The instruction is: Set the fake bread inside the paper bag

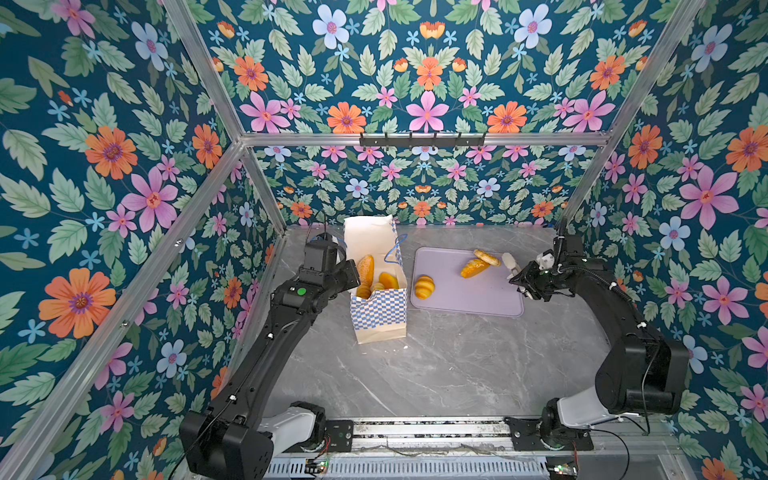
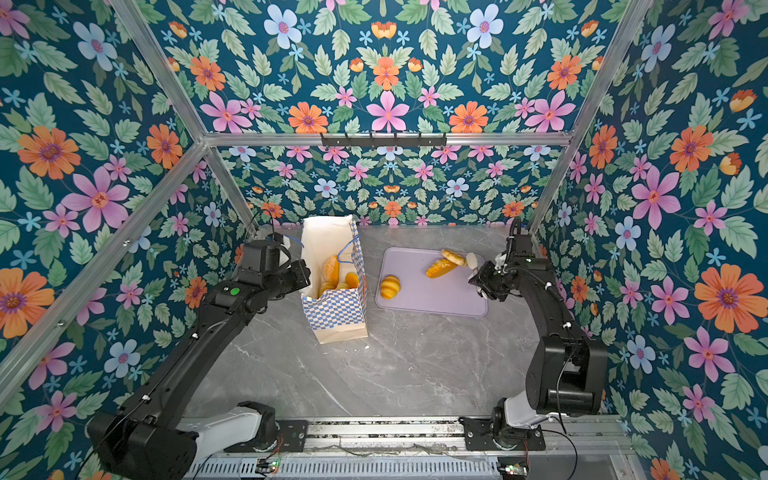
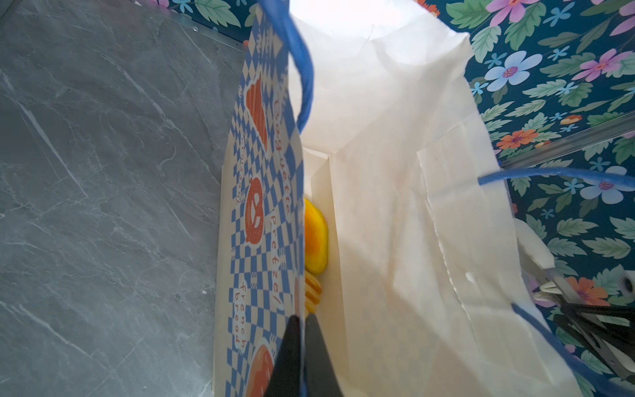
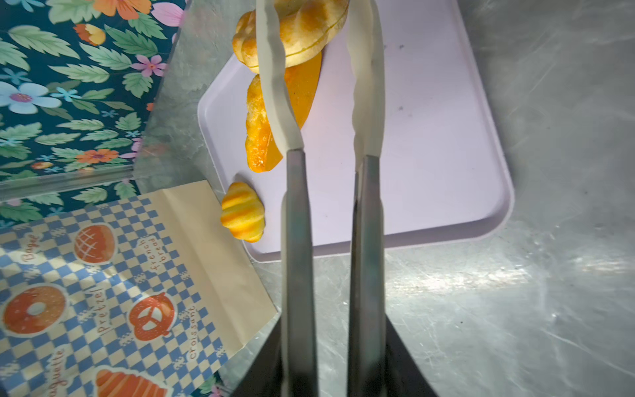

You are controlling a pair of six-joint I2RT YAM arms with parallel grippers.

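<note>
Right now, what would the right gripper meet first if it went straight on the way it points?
Probably the twisted roll: the tongs in the right gripper point at it at the tray edge, though depth is unclear.

Bright, even light, soft shadows, top views bowed at edges, paper bag (image 3: 360, 62) interior blown out white, glare streaks on tabletop (image 4: 522, 271)

Fake bread (image 1: 365, 269) in paper bag (image 1: 380, 316), more on tray (image 1: 465, 299) beside
</note>
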